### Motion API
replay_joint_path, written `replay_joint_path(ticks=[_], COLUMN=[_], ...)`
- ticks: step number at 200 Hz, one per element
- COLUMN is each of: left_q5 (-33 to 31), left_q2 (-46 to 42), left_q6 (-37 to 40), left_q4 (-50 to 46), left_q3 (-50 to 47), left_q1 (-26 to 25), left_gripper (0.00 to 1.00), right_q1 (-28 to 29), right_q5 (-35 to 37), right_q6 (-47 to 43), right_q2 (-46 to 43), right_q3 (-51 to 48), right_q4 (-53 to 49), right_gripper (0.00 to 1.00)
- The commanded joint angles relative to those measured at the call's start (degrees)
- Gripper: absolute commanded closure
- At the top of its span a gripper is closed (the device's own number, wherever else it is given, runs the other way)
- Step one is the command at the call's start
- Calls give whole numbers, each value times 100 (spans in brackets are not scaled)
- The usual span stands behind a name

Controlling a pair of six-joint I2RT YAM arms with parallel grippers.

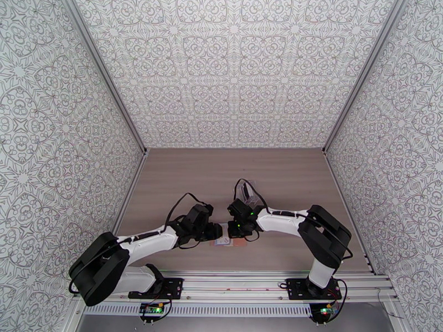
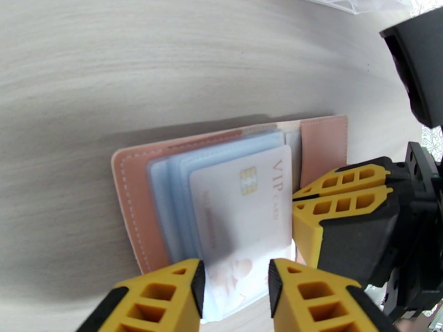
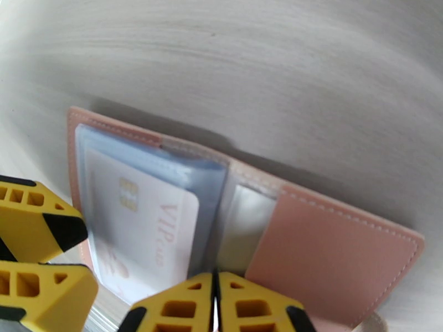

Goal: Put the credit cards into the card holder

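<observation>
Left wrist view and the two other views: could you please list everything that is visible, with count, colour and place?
card holder: one, pink, lying open on the table
pockets: several, blue-grey, inside the card holder
credit card: one, white with gold chip, at the pockets
plastic pouch: one, clear, farther back
table: one, grey-brown wood
left gripper: one, yellow-black, open over the credit card
right gripper: one, yellow-black, shut, beside the credit card

Card holder (image 2: 132, 186) looks matt, leather-like; white card (image 2: 243, 214) smooth plastic; table (image 2: 166, 62) matt wood-grain.
</observation>
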Motion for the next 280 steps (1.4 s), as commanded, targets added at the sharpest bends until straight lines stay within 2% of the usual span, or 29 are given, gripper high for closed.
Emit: replay_joint_path(ticks=[1,73,148,280], left_q5=[6,-42,-399,-330], left_q2=[55,38,-42,1], left_q6=[1,10,70,71], left_q4=[-41,-99,-421,-342], left_q3=[196,195,186,318], left_q1=[-77,-77,-82,-239], left_gripper=[61,61,61,61], right_q1=[34,36,32,32], right_q5=[82,91,99,91], right_q6=[6,6,32,39], right_q2=[131,119,110,109], right_q3=[-120,-116,-173,-209], right_q4=[-46,-44,2,38], right_gripper=[89,89,89,89])
